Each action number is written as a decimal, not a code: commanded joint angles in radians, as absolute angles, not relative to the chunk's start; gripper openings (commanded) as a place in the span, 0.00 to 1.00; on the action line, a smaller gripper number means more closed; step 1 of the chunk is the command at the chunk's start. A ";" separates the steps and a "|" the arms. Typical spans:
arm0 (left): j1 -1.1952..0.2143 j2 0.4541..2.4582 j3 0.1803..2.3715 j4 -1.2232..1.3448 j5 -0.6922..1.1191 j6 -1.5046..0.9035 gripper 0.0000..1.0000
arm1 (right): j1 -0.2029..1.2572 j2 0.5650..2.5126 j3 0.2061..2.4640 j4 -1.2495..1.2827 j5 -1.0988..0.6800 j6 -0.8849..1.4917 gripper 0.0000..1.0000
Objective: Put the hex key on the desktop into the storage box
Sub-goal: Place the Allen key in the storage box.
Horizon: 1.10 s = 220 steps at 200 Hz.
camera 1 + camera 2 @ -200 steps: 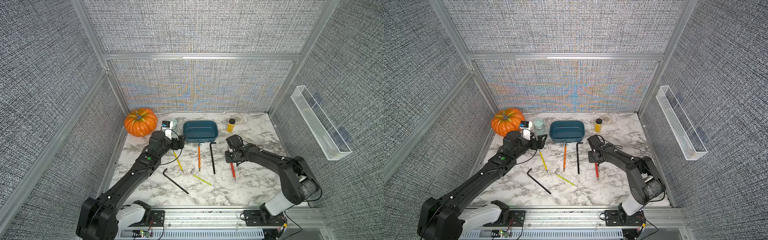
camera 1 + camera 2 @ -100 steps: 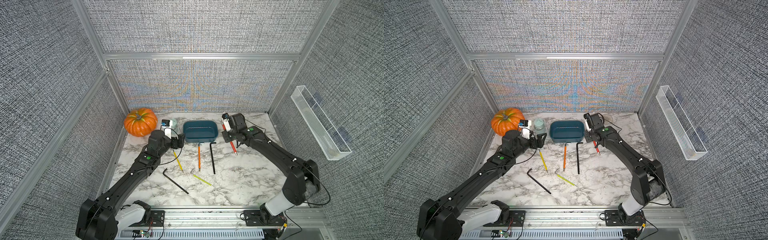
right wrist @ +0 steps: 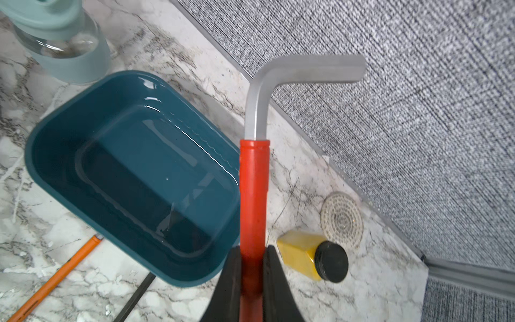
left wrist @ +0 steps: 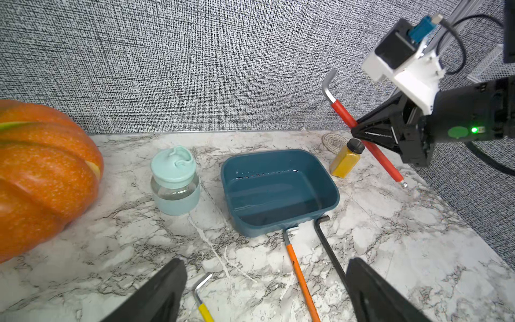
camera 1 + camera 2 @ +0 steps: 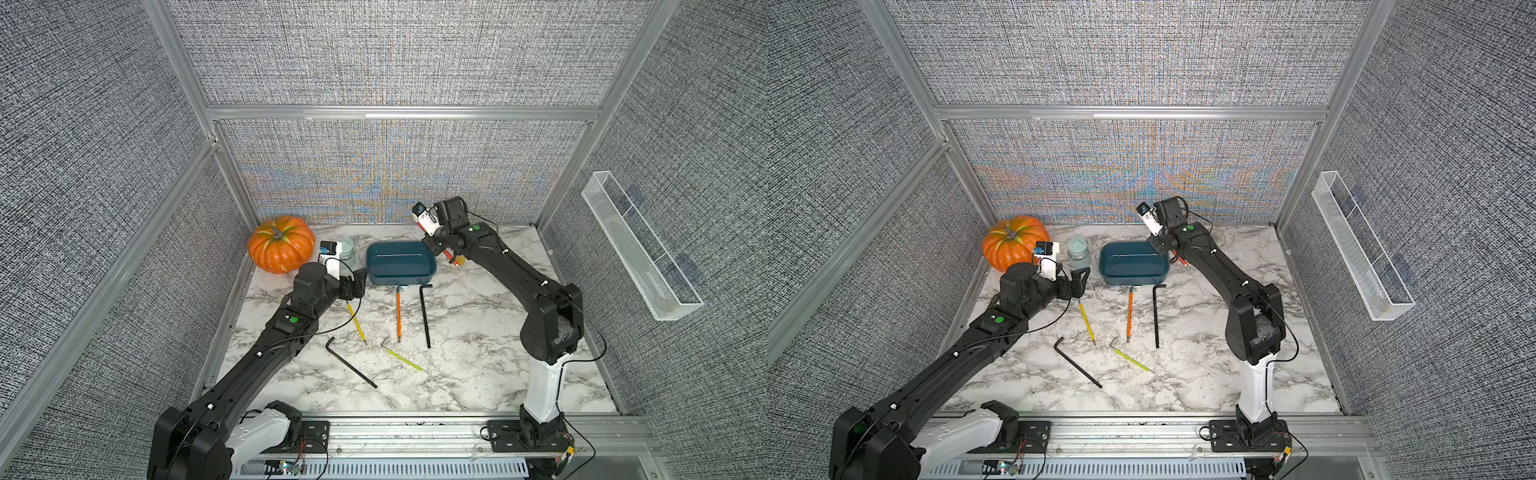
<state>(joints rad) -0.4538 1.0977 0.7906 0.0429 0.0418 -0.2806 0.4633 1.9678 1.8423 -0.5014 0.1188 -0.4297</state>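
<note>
White marble-patterned desktop: clamping red-sleeved steel hex key in closed right gripper, hovering beside empty dark teal plastic storage box; holding left gripper open; leaving five more hex keys lying outside.

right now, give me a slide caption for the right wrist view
The right hand grips the red hex key near the empty box.

Desktop: storage box; pumpkin; orange hex key
</note>
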 commanded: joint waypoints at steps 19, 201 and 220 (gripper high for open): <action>-0.453 1.098 0.780 0.053 0.005 -0.267 0.95 | 0.466 1.967 1.793 -0.250 -0.087 -0.499 0.00; -0.451 1.173 0.772 0.065 -0.017 -0.235 0.96 | 0.473 2.342 1.996 -0.250 -0.184 -0.598 0.00; -0.452 1.190 0.780 0.068 -0.016 -0.233 0.96 | 0.473 2.347 1.994 -0.257 -0.181 -0.605 0.00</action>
